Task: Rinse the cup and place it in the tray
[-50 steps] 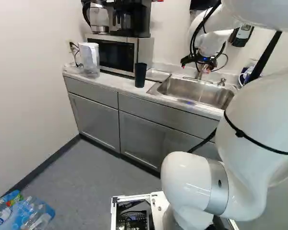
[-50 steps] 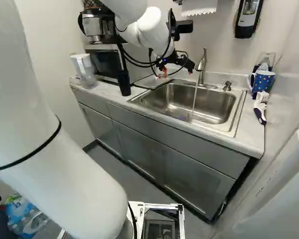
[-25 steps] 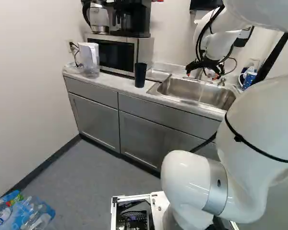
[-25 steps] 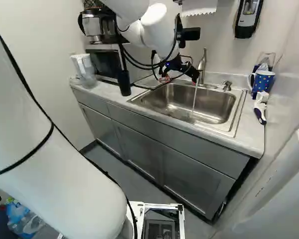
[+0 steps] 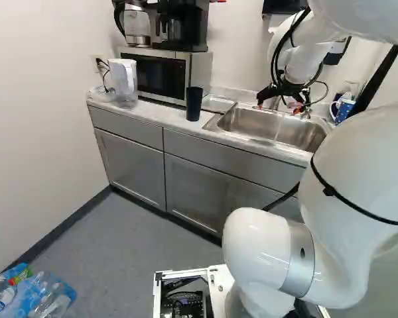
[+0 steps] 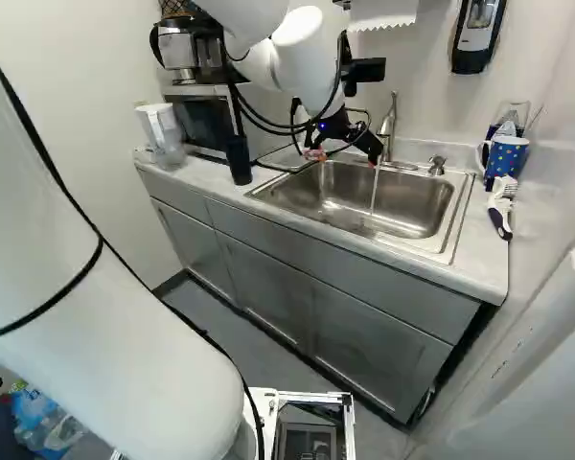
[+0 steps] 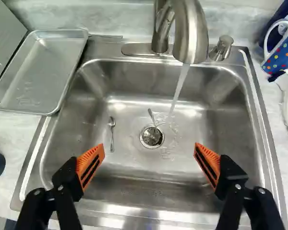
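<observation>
The robot's white arm point(image 5: 268, 248) rises closest to the base, with plastic bottles point(image 5: 43, 295) on the floor at the left of the left base view. Beyond are grey cabinets point(image 6: 268, 278) under a pale desk point(image 5: 152, 115). On the desk, to the left of the sink point(image 6: 431, 251), stands the dark cup point(image 5: 194, 105), well apart from the end effector point(image 6: 345, 158). The wrist view shows the end effector point(image 7: 149, 165) spread wide, nothing between its orange pads point(image 7: 90, 165), pointing down over the basin. Below, one small utensil point(image 7: 112, 134) lies beside the drain point(image 7: 151, 136) and another point(image 7: 152, 117) reaches its rim. The metal tray point(image 7: 45, 72) sits at the sink's left edge. Water point(image 7: 181, 88) runs from the faucet point(image 7: 191, 36) behind the basin, falling near the drain. To the sink's right are a white brush point(image 6: 501, 206) and, past it, a blue dotted mug point(image 6: 506, 158). Farther back on the left are a clear pitcher point(image 5: 123, 83) and a microwave point(image 5: 156, 74), with a coffee maker point(image 5: 186, 26) on top of the latter.
</observation>
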### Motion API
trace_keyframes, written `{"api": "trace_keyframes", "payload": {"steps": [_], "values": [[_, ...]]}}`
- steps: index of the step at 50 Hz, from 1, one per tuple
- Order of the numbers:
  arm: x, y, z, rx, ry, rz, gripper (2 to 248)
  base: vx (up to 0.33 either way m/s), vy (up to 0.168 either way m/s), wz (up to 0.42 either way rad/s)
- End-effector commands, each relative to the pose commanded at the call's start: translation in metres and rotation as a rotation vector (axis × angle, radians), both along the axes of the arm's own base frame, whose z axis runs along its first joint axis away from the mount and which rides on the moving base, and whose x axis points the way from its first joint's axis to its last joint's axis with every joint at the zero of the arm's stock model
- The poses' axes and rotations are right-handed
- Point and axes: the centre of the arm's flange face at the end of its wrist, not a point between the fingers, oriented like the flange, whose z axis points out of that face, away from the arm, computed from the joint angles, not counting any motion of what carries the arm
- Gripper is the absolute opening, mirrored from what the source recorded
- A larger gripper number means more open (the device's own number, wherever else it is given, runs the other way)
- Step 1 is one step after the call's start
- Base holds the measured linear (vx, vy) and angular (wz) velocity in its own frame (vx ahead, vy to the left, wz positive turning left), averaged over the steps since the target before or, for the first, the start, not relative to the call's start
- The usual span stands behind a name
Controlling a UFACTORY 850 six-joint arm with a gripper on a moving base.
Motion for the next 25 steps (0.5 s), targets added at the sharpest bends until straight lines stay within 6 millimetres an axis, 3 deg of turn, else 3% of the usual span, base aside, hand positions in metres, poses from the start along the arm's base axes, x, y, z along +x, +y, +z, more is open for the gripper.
{"api": "trace_keyframes", "payload": {"steps": [25], "values": [[-0.005,0.038,-0.001,-0.002,-0.004,0.072,247,0.000,0.000,0.000]]}}
